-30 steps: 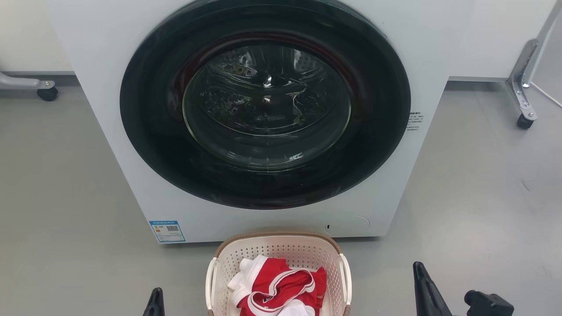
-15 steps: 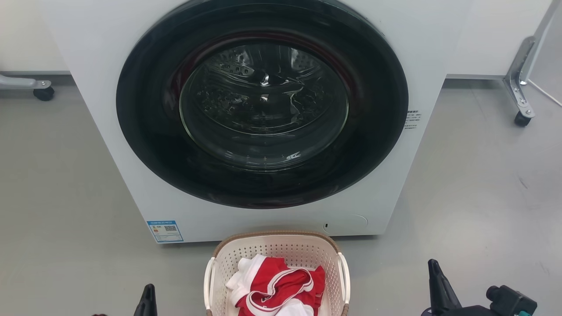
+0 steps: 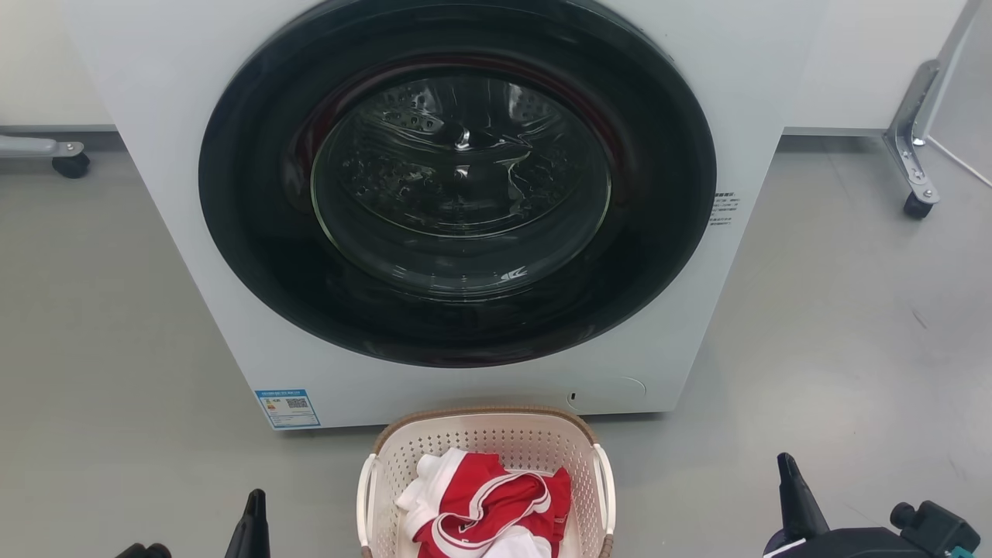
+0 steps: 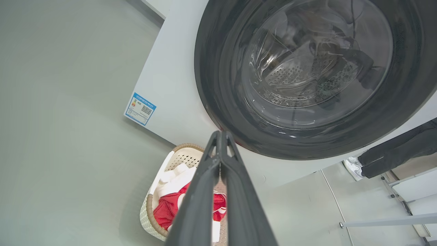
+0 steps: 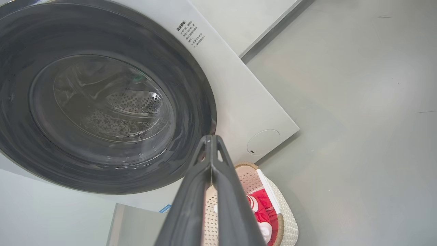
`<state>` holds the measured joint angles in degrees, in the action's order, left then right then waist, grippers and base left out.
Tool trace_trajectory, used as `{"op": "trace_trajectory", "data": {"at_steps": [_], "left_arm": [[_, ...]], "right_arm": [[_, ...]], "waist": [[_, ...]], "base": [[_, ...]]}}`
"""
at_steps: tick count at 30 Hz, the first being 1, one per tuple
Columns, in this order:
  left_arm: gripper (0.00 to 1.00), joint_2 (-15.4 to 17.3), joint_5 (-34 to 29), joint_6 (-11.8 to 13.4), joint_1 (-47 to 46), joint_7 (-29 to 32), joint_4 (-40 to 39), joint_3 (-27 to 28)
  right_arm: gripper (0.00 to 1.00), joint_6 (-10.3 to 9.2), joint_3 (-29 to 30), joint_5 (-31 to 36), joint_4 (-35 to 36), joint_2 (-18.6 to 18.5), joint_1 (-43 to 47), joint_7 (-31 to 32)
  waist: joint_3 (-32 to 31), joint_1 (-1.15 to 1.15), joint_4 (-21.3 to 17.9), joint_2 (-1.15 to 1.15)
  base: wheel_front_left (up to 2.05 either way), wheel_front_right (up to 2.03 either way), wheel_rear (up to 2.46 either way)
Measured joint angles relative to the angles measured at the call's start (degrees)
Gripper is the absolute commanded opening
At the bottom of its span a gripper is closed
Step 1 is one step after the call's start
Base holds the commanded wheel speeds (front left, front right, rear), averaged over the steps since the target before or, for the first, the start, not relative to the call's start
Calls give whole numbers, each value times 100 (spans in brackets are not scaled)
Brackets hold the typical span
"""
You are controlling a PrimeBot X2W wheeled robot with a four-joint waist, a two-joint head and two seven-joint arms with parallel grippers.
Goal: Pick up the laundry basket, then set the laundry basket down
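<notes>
The laundry basket (image 3: 496, 435) stands on a smooth grey floor (image 3: 837, 310), just in front of a white front-loading washing machine (image 3: 434, 391) and below its round dark door (image 3: 457, 186). Whether the basket's brown rim touches the machine's front I cannot tell. A red and white garment (image 3: 488, 504) lies crumpled inside it, well below the rim. The door is closed, and the perforated steel drum shows through its glass.

A blue label (image 3: 287, 408) sits at the lower left corner of the machine's front, and a round flap is set in the lower right corner. Behind the machine runs a pale wall with a dark skirting strip. A metal leg on a black castor (image 3: 916, 206) stands on the floor at the far right, and another castor (image 3: 71, 164) at the far left. In the left wrist view, dark trouser legs and a pale shoe (image 4: 351, 168) of a person show beyond the machine.

The left gripper (image 4: 220, 136) has its fingers pressed together at the tips, with nothing between them. The right gripper (image 5: 211, 139) is likewise closed and empty. In the head view they sit low on either side of the basket, each clear of its white side handles, the right one farther out.
</notes>
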<state>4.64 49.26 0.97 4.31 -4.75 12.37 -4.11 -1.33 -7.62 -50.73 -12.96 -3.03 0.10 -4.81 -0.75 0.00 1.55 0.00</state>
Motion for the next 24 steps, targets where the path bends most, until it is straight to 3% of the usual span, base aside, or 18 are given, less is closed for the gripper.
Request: {"op": "trace_trajectory", "data": {"at_steps": [24], "left_arm": [[0, -100, 1771, -332, -339, 476, 188, 389]], "right_arm": [[0, 347, 636, -1713, -180, 22, -204, 480]], "waist": [[36, 0, -66, 0]], "base": [[0, 0, 0]]}}
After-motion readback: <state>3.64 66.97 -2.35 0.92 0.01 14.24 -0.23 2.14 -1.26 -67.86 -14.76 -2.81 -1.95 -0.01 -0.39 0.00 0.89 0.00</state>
